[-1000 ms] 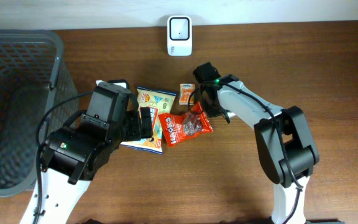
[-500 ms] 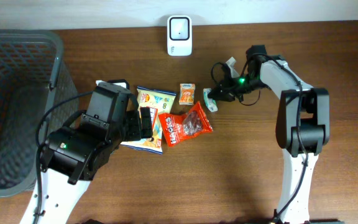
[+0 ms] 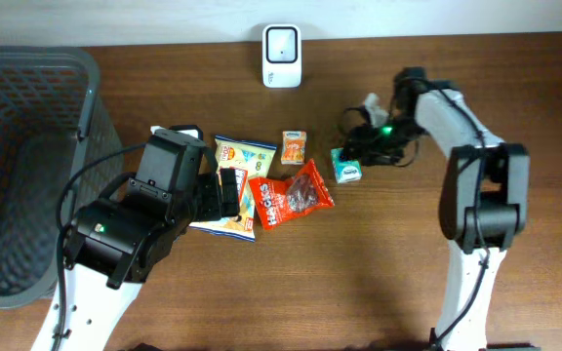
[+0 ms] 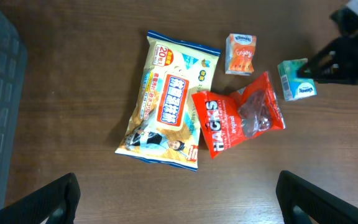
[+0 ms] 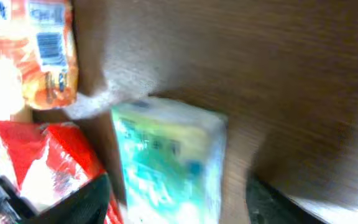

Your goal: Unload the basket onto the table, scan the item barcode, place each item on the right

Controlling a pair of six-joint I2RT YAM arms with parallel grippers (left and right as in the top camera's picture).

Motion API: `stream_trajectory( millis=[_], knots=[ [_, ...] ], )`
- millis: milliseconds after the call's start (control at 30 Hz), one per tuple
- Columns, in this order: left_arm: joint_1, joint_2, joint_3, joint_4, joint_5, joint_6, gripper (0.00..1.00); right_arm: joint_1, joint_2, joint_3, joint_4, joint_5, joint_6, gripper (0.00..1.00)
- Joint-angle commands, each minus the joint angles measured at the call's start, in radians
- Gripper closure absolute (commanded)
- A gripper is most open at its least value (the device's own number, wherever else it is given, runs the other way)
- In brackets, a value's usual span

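Brown wooden table [image 4: 73, 81]: cream snack bag [image 4: 166, 106] touching red crinkly pouch [image 4: 238, 121]; small orange packet [image 4: 241, 54] and green-white packet [image 4: 297, 79] lie beyond.

Two snack bags [image 3: 245, 154], two tissue packs [image 3: 294, 147], one scanner [image 3: 282, 44], one basket [image 3: 27, 60].

White arms [image 3: 452, 117], black joints [image 3: 478, 205]

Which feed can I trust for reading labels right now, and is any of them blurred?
Right wrist: smeared all over, with the green tissue pack and the orange pack soft and the barcode unreadable. Left wrist: sharp and evenly lit, print on the red bag legible. Overhead: in focus, no glare, but the labels are too small to read.
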Motion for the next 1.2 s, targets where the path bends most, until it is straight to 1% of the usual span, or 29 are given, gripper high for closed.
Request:
stream_trajectory(
  millis=[0,33,67,100,133,200,233,267,300,333,367,400,433,467,500,567,600,633,667,767,800,867,967,1033,1067,1100,1167],
  knots=[
    [0.002,-0.003,-0.001,0.000,-0.004,-0.012,0.01,0.047,-0.017,-0.012,0.028,0.144,0.066,0.43],
    [0.002,-0.003,-0.001,0.000,-0.005,-0.012,0.01,0.051,-0.011,-0.015,0.027,0.144,0.066,0.59],
    [0.002,-0.003,-0.001,0.000,-0.004,-0.012,0.01,0.050,-0.011,-0.026,0.026,0.143,0.068,0.87],
    [0.002,-0.003,-0.001,0.000,-0.005,-0.012,0.01,0.051,-0.011,-0.027,0.019,0.140,0.083,0.96],
    [0.002,-0.003,-0.001,0.000,-0.004,-0.012,0.01,0.050,-0.011,-0.026,0.017,0.126,0.088,0.96],
    [0.002,-0.003,-0.001,0.000,-0.004,-0.012,0.01,0.047,-0.014,-0.004,0.015,0.033,0.088,0.96],
    [0.002,-0.003,-0.001,0.000,-0.005,-0.012,0.01,0.047,-0.020,0.035,0.016,-0.022,0.088,0.96],
    [0.002,-0.003,-0.001,0.000,-0.005,-0.012,0.01,0.049,-0.026,0.090,0.016,-0.021,0.089,0.96],
    [0.002,-0.003,-0.001,0.000,-0.004,-0.012,0.01,0.058,-0.031,0.182,0.018,0.012,0.089,0.96],
    [0.002,-0.003,-0.001,0.000,-0.004,-0.012,0.01,0.082,-0.031,0.286,0.050,0.145,0.092,0.96],
    [0.002,-0.003,-0.001,0.000,-0.004,-0.012,0.01,0.108,-0.031,0.341,0.115,0.267,0.091,0.96],
    [0.002,-0.003,-0.001,0.000,-0.004,-0.012,0.01,0.158,-0.031,0.361,0.274,0.468,0.079,0.96],
    [0.002,-0.003,-0.001,0.000,-0.005,-0.012,0.01,0.196,-0.027,0.359,0.391,0.610,0.027,0.96],
    [0.002,-0.003,-0.001,0.000,-0.004,-0.012,0.01,0.259,-0.009,0.354,0.563,0.803,-0.114,0.96],
    [0.002,-0.003,-0.001,0.000,-0.004,-0.012,0.01,0.285,0.006,0.354,0.635,0.846,-0.185,0.96],
    [0.002,-0.003,-0.001,0.000,-0.004,-0.012,0.01,0.351,0.065,0.354,0.877,0.885,-0.491,0.96],
    [0.002,-0.003,-0.001,0.000,-0.004,-0.012,0.01,0.367,0.100,0.354,0.982,0.885,-0.592,0.96],
    [0.002,-0.003,-0.001,0.000,-0.004,-0.012,0.01,0.370,0.135,0.354,1.086,0.885,-0.628,0.96],
    [0.002,-0.003,-0.001,0.000,-0.004,-0.012,0.01,0.370,0.155,0.354,1.130,0.875,-0.628,0.96],
    [0.002,-0.003,-0.001,0.000,-0.004,-0.012,0.01,0.370,0.205,0.354,1.138,0.752,-0.627,0.96],
    [0.002,-0.003,-0.001,0.000,-0.004,-0.012,0.01,0.370,0.224,0.354,1.138,0.745,-0.626,0.96],
    [0.002,-0.003,-0.001,0.000,-0.004,-0.012,0.01,0.367,0.244,0.354,1.139,0.750,-0.623,0.96],
    [0.002,-0.003,-0.001,0.000,-0.004,-0.012,0.01,0.365,0.217,0.363,1.183,0.900,-0.533,0.96],
    [0.002,-0.003,-0.001,0.000,-0.004,-0.012,0.01,0.348,0.161,0.365,1.159,0.975,-0.409,0.96],
    [0.002,-0.003,-0.001,0.000,-0.004,-0.012,0.01,0.318,0.108,0.365,1.104,0.978,-0.316,0.96],
    [0.002,-0.003,-0.001,0.000,-0.004,-0.012,0.01,0.251,0.026,0.365,0.989,0.977,-0.140,0.96],
    [0.002,-0.003,-0.001,0.000,-0.004,-0.012,0.01,0.134,-0.063,0.365,0.821,0.968,0.039,0.96]
  ],
)
